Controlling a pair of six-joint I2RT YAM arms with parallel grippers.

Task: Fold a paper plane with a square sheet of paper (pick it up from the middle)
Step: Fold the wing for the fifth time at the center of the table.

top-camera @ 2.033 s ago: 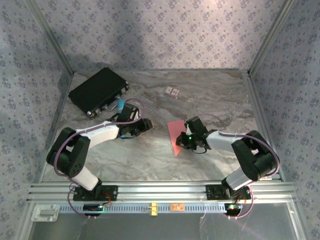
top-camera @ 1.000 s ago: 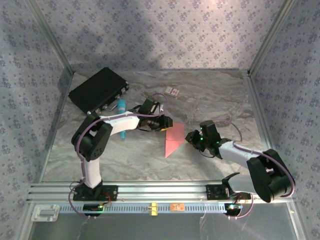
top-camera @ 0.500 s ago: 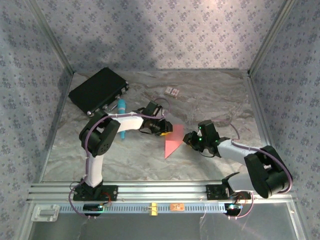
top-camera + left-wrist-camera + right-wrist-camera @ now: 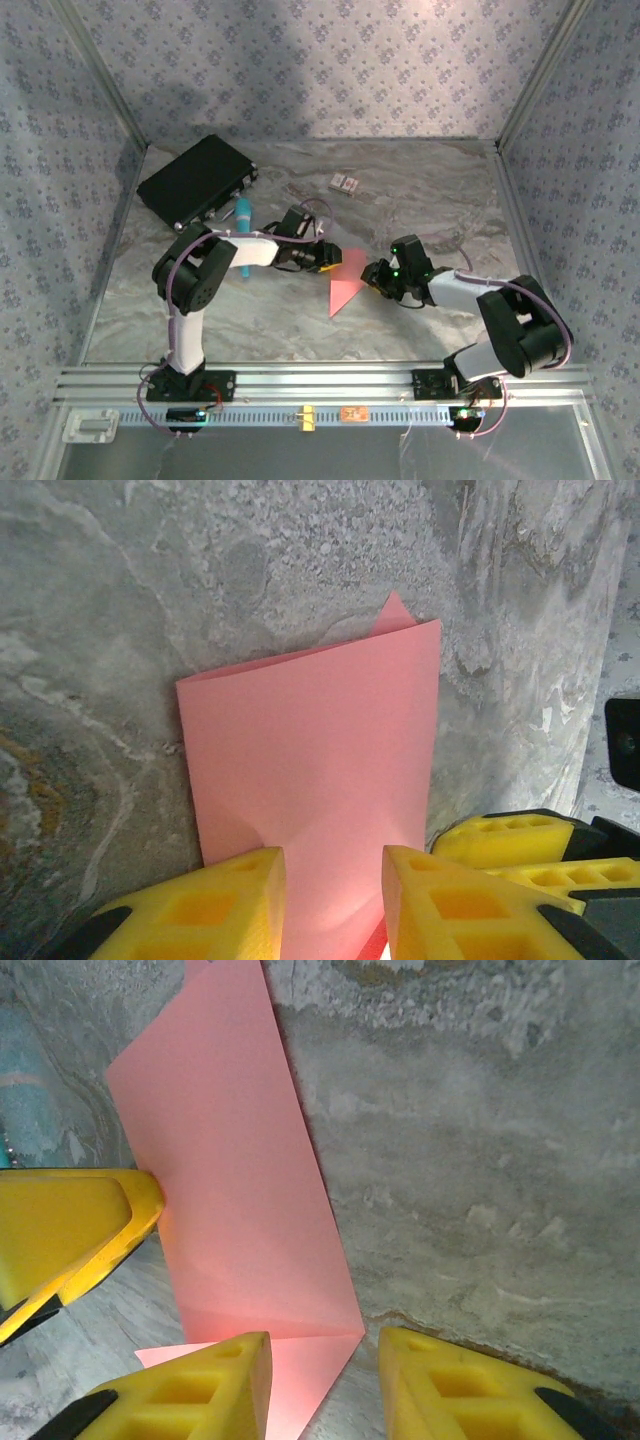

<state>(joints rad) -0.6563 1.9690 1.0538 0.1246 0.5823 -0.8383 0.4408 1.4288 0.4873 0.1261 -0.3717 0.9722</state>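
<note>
Lying flat at centre of grey marbled bench (image 4: 420,200): thin salmon-pink sheet of paper (image 4: 345,280), creased into pointed wedge. Left tool (image 4: 333,855) part-open astride its edge, right tool (image 4: 322,1345) part-open over corner, neither gripping. Needs more folds to finish.

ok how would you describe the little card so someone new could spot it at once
On the marble table, look toward the far edge, right of the black case. The small card lies there alone, far smaller than the case and patterned, unlike the plain pink paper at mid-table.
</note>
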